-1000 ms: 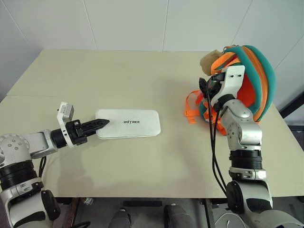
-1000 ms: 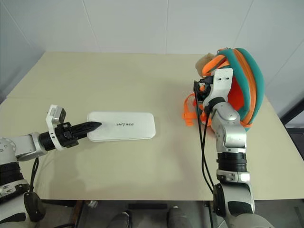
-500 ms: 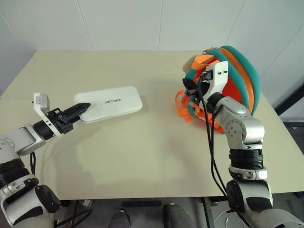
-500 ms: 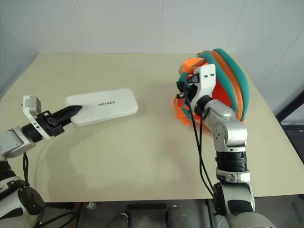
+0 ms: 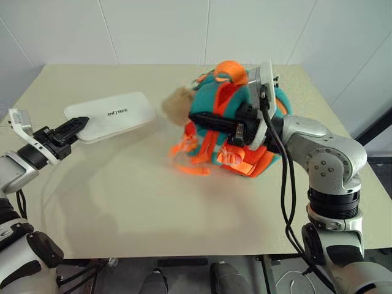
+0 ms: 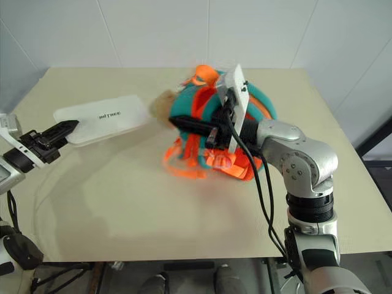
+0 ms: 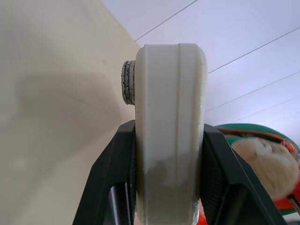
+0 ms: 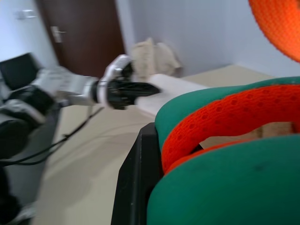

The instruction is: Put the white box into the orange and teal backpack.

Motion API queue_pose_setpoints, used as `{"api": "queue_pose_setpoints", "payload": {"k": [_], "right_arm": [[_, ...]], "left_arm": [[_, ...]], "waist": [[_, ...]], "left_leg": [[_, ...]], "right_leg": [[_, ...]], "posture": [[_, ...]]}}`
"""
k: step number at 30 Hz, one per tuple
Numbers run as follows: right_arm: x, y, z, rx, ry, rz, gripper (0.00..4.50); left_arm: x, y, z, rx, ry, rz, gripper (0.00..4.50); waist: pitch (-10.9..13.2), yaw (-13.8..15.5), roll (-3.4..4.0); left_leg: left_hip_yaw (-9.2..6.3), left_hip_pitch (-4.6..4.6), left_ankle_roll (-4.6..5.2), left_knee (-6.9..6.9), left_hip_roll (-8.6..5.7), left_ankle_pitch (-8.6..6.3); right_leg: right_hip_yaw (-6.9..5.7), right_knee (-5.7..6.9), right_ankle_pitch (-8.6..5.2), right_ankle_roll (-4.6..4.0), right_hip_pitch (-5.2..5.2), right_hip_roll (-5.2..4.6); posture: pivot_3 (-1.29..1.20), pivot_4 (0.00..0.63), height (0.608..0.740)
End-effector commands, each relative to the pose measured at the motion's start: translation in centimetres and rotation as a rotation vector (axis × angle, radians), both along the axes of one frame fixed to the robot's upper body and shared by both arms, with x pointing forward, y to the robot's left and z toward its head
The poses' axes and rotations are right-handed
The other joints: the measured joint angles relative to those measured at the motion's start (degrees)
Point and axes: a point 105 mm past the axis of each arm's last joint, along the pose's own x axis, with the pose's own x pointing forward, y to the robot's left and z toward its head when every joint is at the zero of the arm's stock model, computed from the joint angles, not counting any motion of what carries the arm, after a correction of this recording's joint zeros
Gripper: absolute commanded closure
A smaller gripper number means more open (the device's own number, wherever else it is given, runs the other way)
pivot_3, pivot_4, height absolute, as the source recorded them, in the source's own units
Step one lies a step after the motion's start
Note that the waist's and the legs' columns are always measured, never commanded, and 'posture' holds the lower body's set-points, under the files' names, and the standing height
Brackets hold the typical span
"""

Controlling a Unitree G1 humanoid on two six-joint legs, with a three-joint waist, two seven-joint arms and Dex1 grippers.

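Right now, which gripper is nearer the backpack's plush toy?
Right. The right gripper grips the backpack beside the plush toy; the left gripper holds the white box.

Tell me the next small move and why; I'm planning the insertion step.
Probably steady the orange and teal backpack and turn its opening toward the white box. The right pincer grips the backpack's teal edge, the left pincer holds the box by one end, and a gap separates them.

A beige table (image 5: 135, 202) is standing against white panelled walls (image 5: 153, 30) with thin vertical seams. A dark brown door (image 8: 86, 35) with a lever handle is showing beyond a black chair (image 8: 18, 70).
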Motion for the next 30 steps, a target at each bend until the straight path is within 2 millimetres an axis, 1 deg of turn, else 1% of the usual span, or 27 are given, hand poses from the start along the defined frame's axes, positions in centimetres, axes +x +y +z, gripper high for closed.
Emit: {"api": "queue_pose_setpoints", "payload": {"k": [1,5,13,14,17,18,23,25,27,28,30], "right_arm": [[-2.5,0.2,1.4,-0.012,-0.095,0.116,4.50],[-3.7,0.0,0.9,-0.057,-0.114,0.182,4.50],[-5.8,-0.7,0.6,-0.094,-0.104,0.314,4.50],[-5.9,-0.7,0.7,-0.093,-0.107,0.318,4.50],[-6.1,-1.0,2.0,-0.068,-0.134,0.337,4.50],[-6.0,-1.2,1.8,-0.072,-0.127,0.339,4.50],[-5.6,-1.7,-1.2,-0.169,-0.102,0.337,4.50],[-4.9,-2.1,-2.5,-0.219,-0.096,0.309,4.50],[-4.5,-2.4,-3.4,-0.254,-0.100,0.294,4.50],[-4.3,-2.5,-3.7,-0.267,-0.101,0.287,4.50],[-3.9,-2.9,-4.3,-0.289,-0.100,0.266,4.50]], "left_arm": [[-0.5,0.3,2.2,0.014,-0.091,-0.005,3.17],[-0.7,0.3,2.4,0.022,-0.098,-0.010,3.17],[-1.1,0.4,2.5,0.039,-0.099,-0.024,3.17],[-1.1,0.4,2.6,0.041,-0.098,-0.024,3.17],[-1.3,0.4,2.5,0.045,-0.095,-0.029,3.17],[-1.3,0.4,2.5,0.050,-0.092,-0.030,3.17],[-1.5,0.1,2.7,0.124,-0.142,-0.041,3.17],[-1.9,-0.2,3.2,0.201,-0.235,-0.047,3.17],[-2.3,-0.4,3.7,0.252,-0.320,-0.049,3.17],[-2.8,-0.6,4.1,0.277,-0.377,-0.056,3.17],[-4.4,-1.1,5.0,0.349,-0.522,-0.098,3.17]], "waist": [[0.0,0.0,0.00],[0.0,0.0,-0.01],[0.0,0.0,-0.02],[0.0,0.0,-0.04],[0.0,0.0,-0.07],[0.0,0.0,-0.08],[0.1,0.2,-0.11],[0.1,0.2,-0.12],[0.1,0.1,-0.13],[0.1,0.1,-0.13],[0.1,0.0,-0.13]], "left_leg": [[0.00,0.00,0.00,0.01,0.00,0.00],[0.00,0.00,0.00,0.01,0.00,0.00],[0.00,-0.01,0.02,-0.02,0.01,-0.01],[0.00,-0.01,0.02,-0.01,0.01,-0.01],[0.00,-0.01,0.02,0.02,0.00,-0.01],[0.00,0.00,0.02,0.02,0.01,-0.01],[0.00,-0.02,0.02,0.01,0.00,-0.03],[0.00,-0.02,0.01,0.02,0.00,-0.03],[0.01,-0.02,0.00,0.04,0.01,-0.03],[0.01,-0.02,0.00,0.04,0.01,-0.03],[0.01,-0.01,0.00,0.06,0.01,-0.03]], "right_leg": [[0.00,0.00,0.00,0.00,0.00,0.00],[-0.01,0.01,0.00,0.00,0.00,0.00],[0.00,-0.01,-0.03,-0.02,-0.02,0.00],[-0.01,-0.01,-0.03,-0.02,-0.02,0.00],[-0.01,0.01,-0.03,-0.01,-0.02,0.00],[-0.01,0.02,-0.03,-0.01,-0.02,0.00],[-0.01,-0.05,-0.04,-0.01,0.00,0.00],[-0.01,-0.06,-0.04,-0.01,0.00,0.00],[-0.02,-0.04,-0.04,-0.02,-0.01,0.00],[-0.01,-0.03,-0.04,-0.02,-0.01,0.00],[-0.01,-0.02,-0.04,-0.02,0.00,0.00]], "posture": [[0.00,0.150,0.740],[0.00,0.150,0.740],[0.00,0.150,0.740],[0.00,0.150,0.740],[0.00,0.150,0.740],[0.00,0.150,0.740],[0.00,0.150,0.740],[0.00,0.150,0.740],[0.00,0.150,0.740],[0.00,0.150,0.740],[0.00,0.150,0.740]]}}
